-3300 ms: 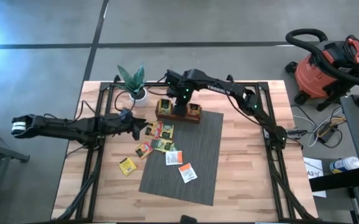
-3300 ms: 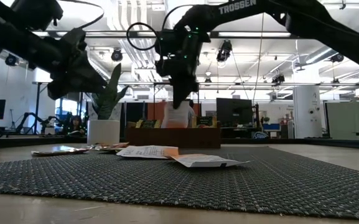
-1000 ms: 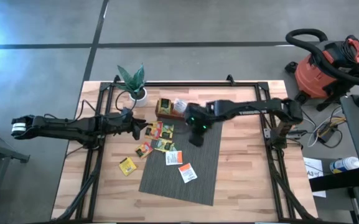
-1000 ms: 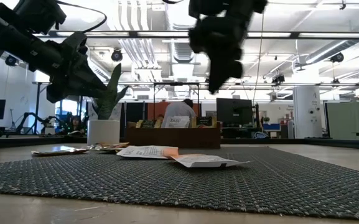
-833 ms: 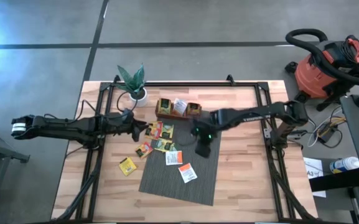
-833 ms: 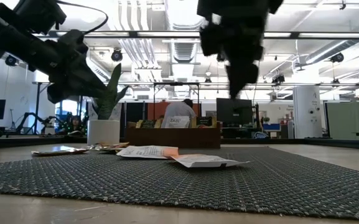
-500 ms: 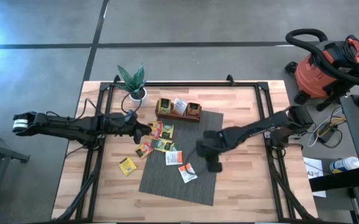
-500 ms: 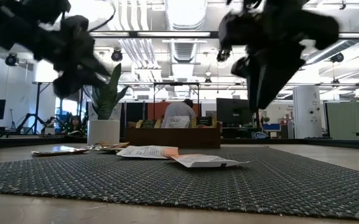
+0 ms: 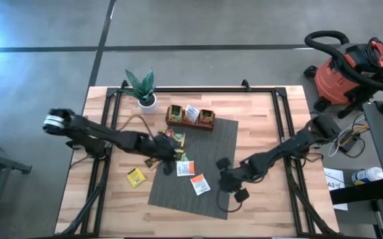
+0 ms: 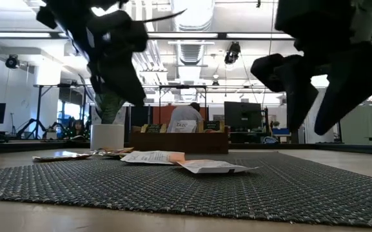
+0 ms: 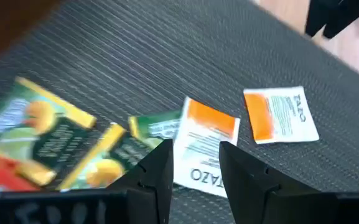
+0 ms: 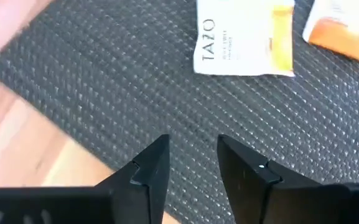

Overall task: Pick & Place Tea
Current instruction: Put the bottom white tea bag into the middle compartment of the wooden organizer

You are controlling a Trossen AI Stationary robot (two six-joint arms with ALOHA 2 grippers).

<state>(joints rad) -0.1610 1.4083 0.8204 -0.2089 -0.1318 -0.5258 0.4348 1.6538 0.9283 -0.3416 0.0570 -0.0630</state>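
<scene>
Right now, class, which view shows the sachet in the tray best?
The high view: the white sachet stands in the tray's middle compartment. The low view shows it poking above the tray, small and far off. Neither wrist view shows it.

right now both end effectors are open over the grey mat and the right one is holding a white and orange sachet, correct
Not quite. The right end effector is open over the grey mat but holds nothing: the right wrist view shows its fingers apart with only mat between them, and the white and orange sachet lies flat ahead. The left end effector is open too.
</scene>
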